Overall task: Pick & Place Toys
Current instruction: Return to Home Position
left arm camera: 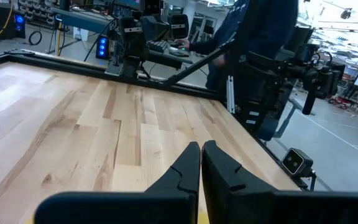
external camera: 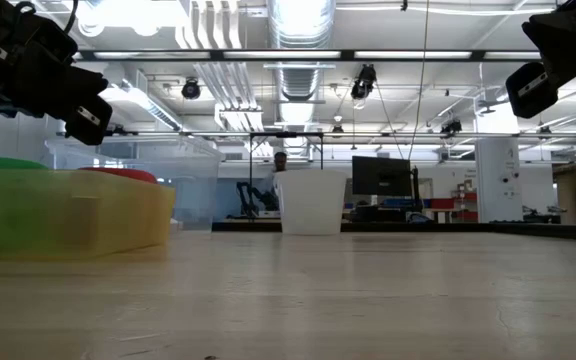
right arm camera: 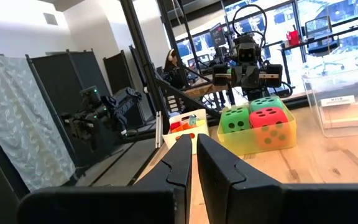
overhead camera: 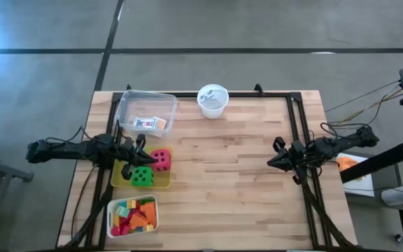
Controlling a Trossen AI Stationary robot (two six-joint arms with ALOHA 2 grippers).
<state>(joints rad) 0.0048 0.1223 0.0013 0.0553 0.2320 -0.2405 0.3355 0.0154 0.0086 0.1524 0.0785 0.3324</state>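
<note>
Room: open workshop hall with ceiling ducts (external camera: 298, 30) and strip lights; a monitor (external camera: 380, 176) stands far behind the desk, and the grey floor (overhead camera: 257, 28) is crossed by dark lines.
Desk: pale wood-strip desk (overhead camera: 229, 189) edged by a black frame.
Toys: a green die (overhead camera: 143, 176) and a red die (overhead camera: 161, 160) sit side by side in the yellow tray (overhead camera: 161, 185); bright blocks (overhead camera: 135, 215) fill the white tray (overhead camera: 110, 208) at the near left corner; card packs (overhead camera: 149, 124) lie in the clear tray (overhead camera: 128, 105).
Cup: the white cup (overhead camera: 213, 100) stands at the far edge.
Left hand (overhead camera: 138, 155): hovers over the yellow tray, fingers closed together, holding nothing.
Right hand (overhead camera: 271, 162): hovers by the desk's right rail, fingers together, gripping nothing.
</note>
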